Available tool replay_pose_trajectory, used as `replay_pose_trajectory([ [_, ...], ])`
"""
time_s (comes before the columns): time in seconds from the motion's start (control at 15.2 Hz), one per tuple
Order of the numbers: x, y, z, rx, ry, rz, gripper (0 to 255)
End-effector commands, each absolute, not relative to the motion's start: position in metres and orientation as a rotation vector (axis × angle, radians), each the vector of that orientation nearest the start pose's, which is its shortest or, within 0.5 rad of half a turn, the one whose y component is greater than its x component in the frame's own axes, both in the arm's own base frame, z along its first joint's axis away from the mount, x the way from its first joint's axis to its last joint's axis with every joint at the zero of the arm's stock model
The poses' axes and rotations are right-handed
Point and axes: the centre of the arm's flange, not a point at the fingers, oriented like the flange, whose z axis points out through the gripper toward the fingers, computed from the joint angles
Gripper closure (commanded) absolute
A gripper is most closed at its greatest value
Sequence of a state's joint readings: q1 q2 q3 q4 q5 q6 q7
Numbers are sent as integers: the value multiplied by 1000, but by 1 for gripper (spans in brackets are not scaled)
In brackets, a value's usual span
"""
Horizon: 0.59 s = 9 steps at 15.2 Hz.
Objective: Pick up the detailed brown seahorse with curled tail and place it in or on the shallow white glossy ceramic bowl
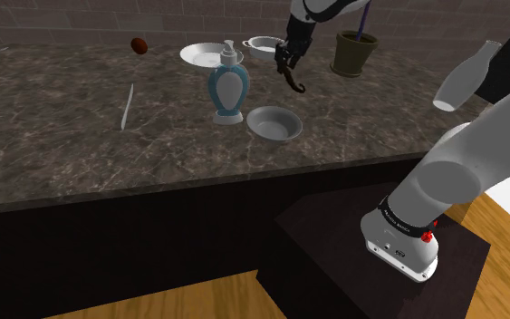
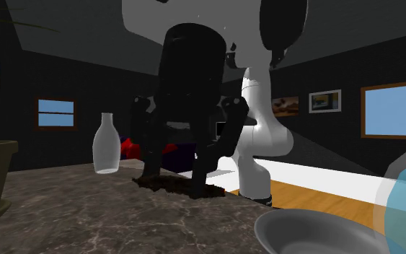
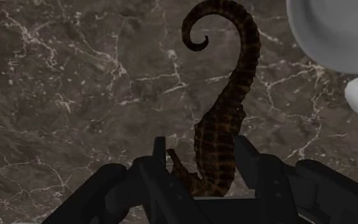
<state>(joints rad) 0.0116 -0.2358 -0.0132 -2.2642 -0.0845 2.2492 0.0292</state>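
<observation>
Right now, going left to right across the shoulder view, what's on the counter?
White utensil → soap dispenser → shallow grey bowl → plant pot → white bottle. Seahorse, held in the jaws, overlaps the grey bowl's span; omitted.

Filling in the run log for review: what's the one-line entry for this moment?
stage: grasp | end effector: shut on brown seahorse | white bowl: empty, seahorse not yet placed

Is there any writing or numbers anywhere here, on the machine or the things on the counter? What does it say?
Nothing can be read.
On the black band at the arm's foot: pale lettering, too small to read.
On the seahorse, the bowl and the soap dispenser: no writing.
On the framed pictures: no words visible.
</observation>
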Motion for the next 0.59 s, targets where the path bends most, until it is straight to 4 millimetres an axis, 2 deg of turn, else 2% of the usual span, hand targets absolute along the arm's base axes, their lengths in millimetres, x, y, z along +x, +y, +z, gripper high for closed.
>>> replay_pose_trajectory([
  [0.0,482,19,478,-3187,-21,-356,255],
  [0.53,421,105,479,-3187,-21,-356,255],
])
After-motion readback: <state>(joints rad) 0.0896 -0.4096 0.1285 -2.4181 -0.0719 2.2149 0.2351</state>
